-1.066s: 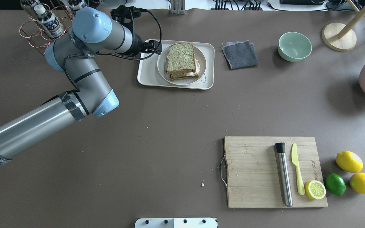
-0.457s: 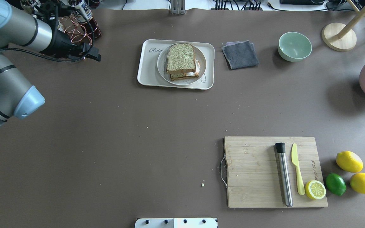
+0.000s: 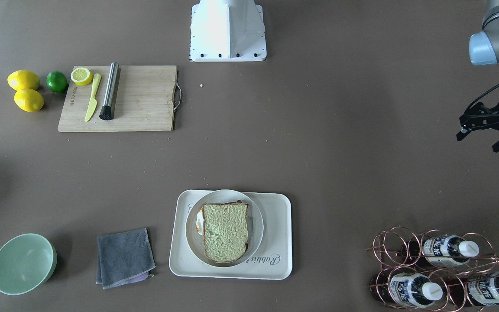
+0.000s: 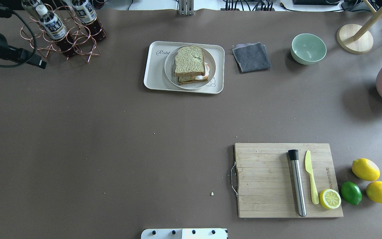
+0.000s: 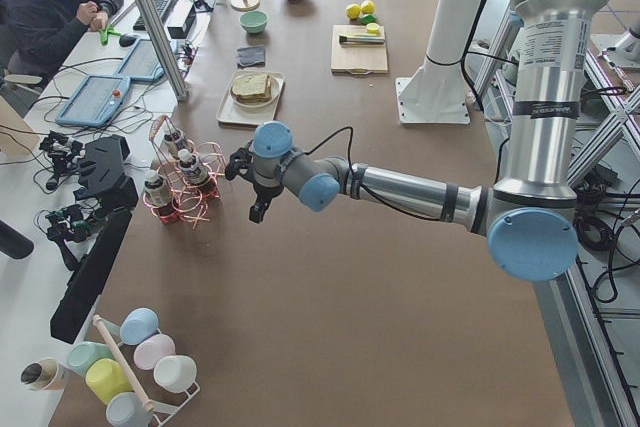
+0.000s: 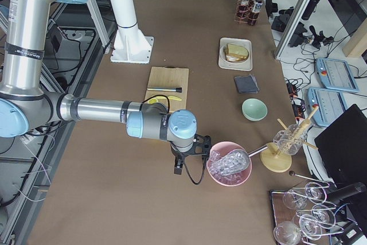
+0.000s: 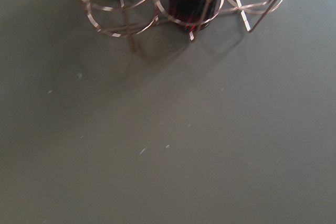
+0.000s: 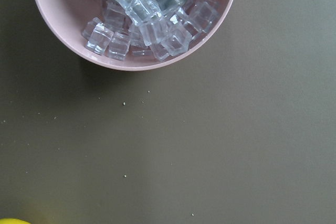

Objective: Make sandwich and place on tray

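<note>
Sandwich [image 4: 189,63] assembled, sitting on round plate [image 4: 212,71], plate on tray [image 4: 152,81]. Left gripper [image 3: 477,144] is well apart from it, jaws spread wide with nothing between them. Copper bottle rack [image 4: 85,49] is near those jaws. Right gripper [image 6: 184,162] shows only in the side view, just beside pink bowl of ice [image 6: 229,164]; its jaws are wide open. Tray is well apart from those jaws too, beyond green bowl [image 6: 254,109] and grey cloth [image 6: 246,84].

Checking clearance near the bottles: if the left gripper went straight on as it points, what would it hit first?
The left gripper likely meets bare table, just short of the copper bottle rack.
</note>
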Controlling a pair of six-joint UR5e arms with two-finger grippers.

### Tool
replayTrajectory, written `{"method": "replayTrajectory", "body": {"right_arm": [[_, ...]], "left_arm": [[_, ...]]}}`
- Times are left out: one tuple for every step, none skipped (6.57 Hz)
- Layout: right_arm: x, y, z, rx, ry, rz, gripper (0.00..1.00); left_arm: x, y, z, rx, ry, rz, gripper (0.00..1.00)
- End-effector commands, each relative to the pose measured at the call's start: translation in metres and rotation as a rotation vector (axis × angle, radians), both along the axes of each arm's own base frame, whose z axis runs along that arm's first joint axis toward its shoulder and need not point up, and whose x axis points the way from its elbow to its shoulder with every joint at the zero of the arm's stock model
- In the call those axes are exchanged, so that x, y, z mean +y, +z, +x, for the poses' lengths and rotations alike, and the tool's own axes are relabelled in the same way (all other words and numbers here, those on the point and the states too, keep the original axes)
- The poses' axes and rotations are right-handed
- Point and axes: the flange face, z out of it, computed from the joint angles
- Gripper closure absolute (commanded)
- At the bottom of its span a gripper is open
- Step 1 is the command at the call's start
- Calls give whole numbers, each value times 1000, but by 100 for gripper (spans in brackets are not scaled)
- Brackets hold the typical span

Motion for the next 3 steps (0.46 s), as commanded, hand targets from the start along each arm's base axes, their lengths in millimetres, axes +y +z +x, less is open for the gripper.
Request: {"method": "replayTrajectory", "body": {"right_arm": [[-5, -3, -4, 3, -8, 6, 0], [-6, -4, -4, 0, -8, 8, 0], [-6, -3, -4, 5, -8, 9, 0]], "left_arm": [[33, 62, -81, -66, 40, -11, 2], [37, 81, -93, -97, 30, -85, 2], [45, 97, -110, -106, -3, -178, 2]]}}
